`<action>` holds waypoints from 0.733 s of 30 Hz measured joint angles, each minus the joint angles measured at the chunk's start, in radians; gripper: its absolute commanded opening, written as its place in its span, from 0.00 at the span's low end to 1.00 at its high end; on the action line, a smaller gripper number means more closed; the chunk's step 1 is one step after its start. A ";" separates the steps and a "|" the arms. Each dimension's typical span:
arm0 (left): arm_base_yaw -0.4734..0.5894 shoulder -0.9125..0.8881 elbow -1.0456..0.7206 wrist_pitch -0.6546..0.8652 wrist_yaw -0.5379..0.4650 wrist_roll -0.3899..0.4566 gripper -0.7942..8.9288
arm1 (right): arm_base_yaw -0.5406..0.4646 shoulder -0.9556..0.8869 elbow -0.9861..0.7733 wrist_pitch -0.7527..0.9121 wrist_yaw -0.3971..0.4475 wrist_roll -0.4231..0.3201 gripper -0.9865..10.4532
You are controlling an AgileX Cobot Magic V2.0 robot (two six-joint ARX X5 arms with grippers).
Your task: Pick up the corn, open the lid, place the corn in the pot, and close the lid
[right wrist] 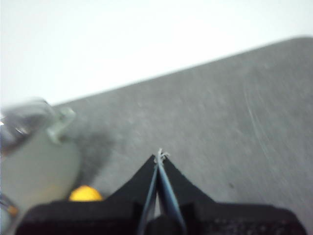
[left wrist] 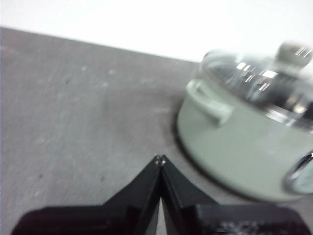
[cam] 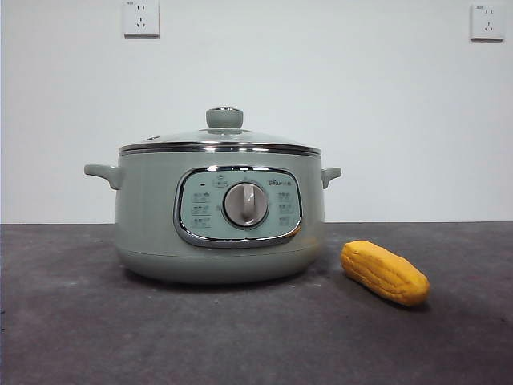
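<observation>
Nothing begun: corn (cam: pixel 385 273) lying on the counter (cam: pixel 240 337) beside the pot (cam: pixel 216 212), lid (cam: pixel 220 140) still on. Left hand (left wrist: pixel 160 159) and right hand (right wrist: pixel 160 155) both clenched, empty. Next, probably: spread the right hand, drop over the corn.

Left tool (left wrist: pixel 160 159) and right tool (right wrist: pixel 160 155) hover, jaws together

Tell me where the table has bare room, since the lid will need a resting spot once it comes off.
Bare table lies wide beside the pot on its side away from the corn, and along the front edge. Past the corn is a smaller free patch. Crowded: the narrow gap between pot and corn. The lid sits on the pot; left gripper and right gripper wait shut.
</observation>
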 measured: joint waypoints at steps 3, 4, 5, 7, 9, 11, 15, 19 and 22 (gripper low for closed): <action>0.000 0.030 0.072 -0.045 0.025 -0.023 0.08 | 0.000 0.045 0.087 -0.047 -0.032 0.011 0.08; 0.000 0.043 0.098 -0.064 0.038 -0.024 0.08 | 0.000 0.065 0.120 -0.069 -0.044 0.014 0.08; 0.000 0.057 0.126 -0.082 0.055 -0.029 0.08 | 0.000 0.087 0.153 -0.093 -0.059 0.015 0.08; 0.000 0.088 0.181 -0.119 0.089 -0.031 0.08 | 0.000 0.133 0.218 -0.141 -0.091 0.014 0.08; 0.000 0.124 0.242 -0.158 0.128 -0.031 0.08 | 0.000 0.185 0.288 -0.197 -0.126 0.002 0.08; 0.000 0.169 0.312 -0.204 0.170 -0.030 0.08 | 0.000 0.245 0.367 -0.267 -0.161 -0.029 0.08; 0.000 0.254 0.430 -0.314 0.223 0.007 0.08 | 0.000 0.364 0.525 -0.422 -0.240 -0.104 0.08; 0.000 0.327 0.536 -0.421 0.261 0.062 0.08 | 0.000 0.470 0.671 -0.584 -0.316 -0.160 0.08; -0.012 0.371 0.612 -0.480 0.272 0.095 0.08 | 0.000 0.543 0.771 -0.693 -0.370 -0.199 0.08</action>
